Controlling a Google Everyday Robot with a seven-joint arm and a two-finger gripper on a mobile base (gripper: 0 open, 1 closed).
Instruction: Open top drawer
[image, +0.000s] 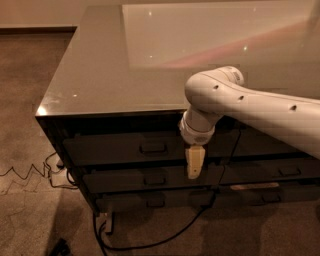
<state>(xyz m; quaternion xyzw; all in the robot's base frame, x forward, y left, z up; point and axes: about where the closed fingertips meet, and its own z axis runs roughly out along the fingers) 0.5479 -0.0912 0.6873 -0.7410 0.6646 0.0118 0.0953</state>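
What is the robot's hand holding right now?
Nothing. The gripper hangs just right of the handle of the top drawer, not on it.

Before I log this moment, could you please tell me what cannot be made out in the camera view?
1. Camera view: the pincer hangs before the drawer fronts, right of the handle of the top drawer; its gap from them is unreadable.
2. That drawer's inside is hidden behind its front.
3. The right-hand drawers are partly covered by the arm and cut by the right edge.
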